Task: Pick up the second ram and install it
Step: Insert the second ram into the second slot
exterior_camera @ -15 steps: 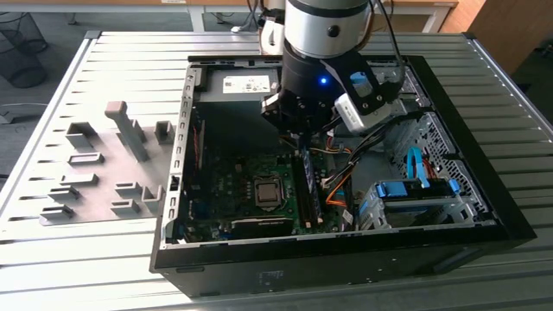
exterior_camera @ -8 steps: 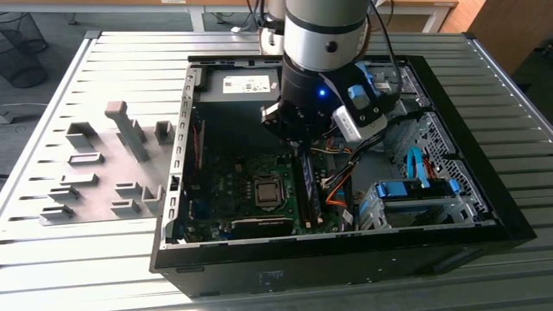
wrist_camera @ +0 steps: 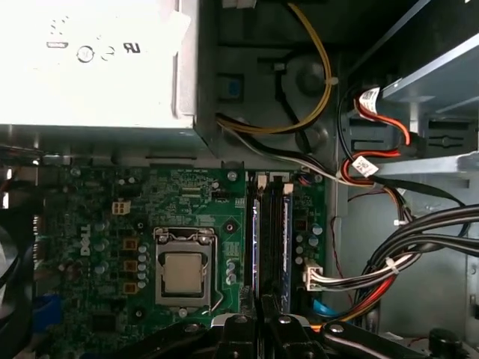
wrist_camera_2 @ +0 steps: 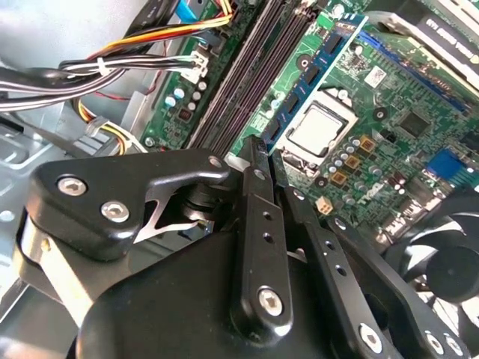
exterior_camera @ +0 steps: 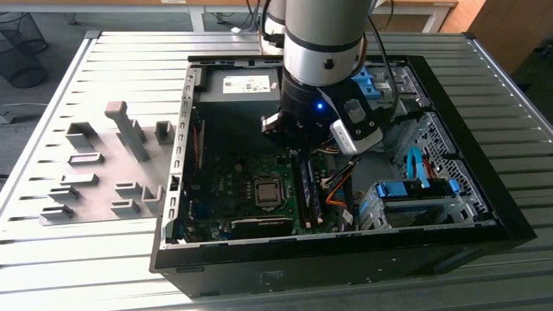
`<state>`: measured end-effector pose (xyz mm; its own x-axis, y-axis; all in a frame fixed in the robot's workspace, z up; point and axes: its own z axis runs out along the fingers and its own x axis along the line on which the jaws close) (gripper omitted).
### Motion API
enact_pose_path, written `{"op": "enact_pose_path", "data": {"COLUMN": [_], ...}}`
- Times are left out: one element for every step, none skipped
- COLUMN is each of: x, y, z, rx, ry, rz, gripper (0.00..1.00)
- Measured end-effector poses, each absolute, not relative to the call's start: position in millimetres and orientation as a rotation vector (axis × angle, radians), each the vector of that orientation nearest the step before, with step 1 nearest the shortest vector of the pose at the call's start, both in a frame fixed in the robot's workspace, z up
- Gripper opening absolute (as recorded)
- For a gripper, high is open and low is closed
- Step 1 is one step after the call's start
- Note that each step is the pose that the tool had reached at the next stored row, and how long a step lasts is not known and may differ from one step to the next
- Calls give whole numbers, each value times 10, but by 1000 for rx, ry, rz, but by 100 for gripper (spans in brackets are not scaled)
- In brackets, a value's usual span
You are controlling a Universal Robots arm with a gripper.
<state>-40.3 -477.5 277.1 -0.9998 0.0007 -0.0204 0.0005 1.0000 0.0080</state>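
Over the memory slots near the board's cable-side edge, your gripper (wrist_camera_2: 258,149) is pinched shut on the second ram (wrist_camera: 286,239); press straight down, evenly.

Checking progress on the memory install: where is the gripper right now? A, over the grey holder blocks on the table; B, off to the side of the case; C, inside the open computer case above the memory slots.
C: the gripper is inside the open computer case, above the memory slots.
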Motion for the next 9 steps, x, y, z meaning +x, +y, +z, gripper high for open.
{"op": "enact_pose_path", "data": {"x": [-402, -402, -402, -402, -401, -401, -401, -400, -399], "y": [-4775, -4775, -4776, -4777, -4777, -4778, -4779, -4779, -4780], "z": [2754, 2736, 2717, 2699, 2681, 2663, 2645, 2627, 2609], "rx": [5, 8, 12, 15, 19, 22, 25, 29, 31], "ry": [3121, 3121, 3121, 3121, 3121, 3121, 3121, 3121, 3121], "rz": [12, 12, 12, 12, 12, 12, 12, 12, 12], "gripper": [14, 14, 14, 14, 14, 14, 14, 14, 14]}}
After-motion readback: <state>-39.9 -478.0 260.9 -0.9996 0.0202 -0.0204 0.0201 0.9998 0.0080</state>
